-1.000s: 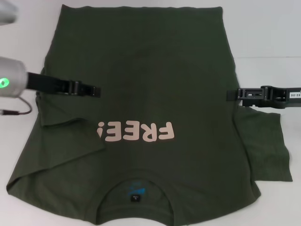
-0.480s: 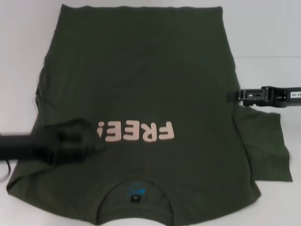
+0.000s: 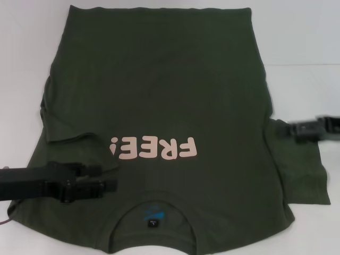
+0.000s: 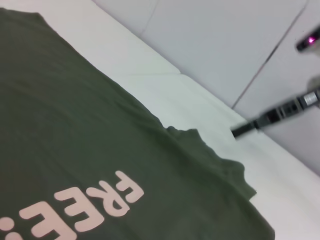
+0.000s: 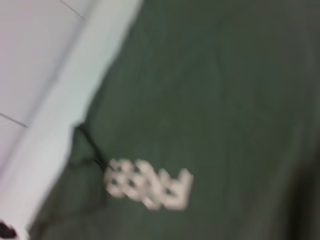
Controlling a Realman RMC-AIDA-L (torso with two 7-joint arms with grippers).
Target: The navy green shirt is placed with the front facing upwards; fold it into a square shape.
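The navy green shirt lies flat on the white table, front up, its collar and blue-and-black neck label on the side nearest me. The pink "FREE!" lettering reads upside down. One sleeve is folded in over the body on the left; the other sleeve lies spread out on the right. My left gripper hovers low over the shirt's left shoulder, beside the collar. My right gripper is at the top of the spread sleeve; it also shows far off in the left wrist view.
Bare white table surrounds the shirt on the far side and at both sides. A thin cable hangs at the left arm. The left wrist view shows the table's far edge and grey wall panels beyond.
My left gripper swept from mid-shirt on the left down toward the collar-side shoulder. My right gripper moved right and toward me, from the shirt's side seam onto the sleeve.
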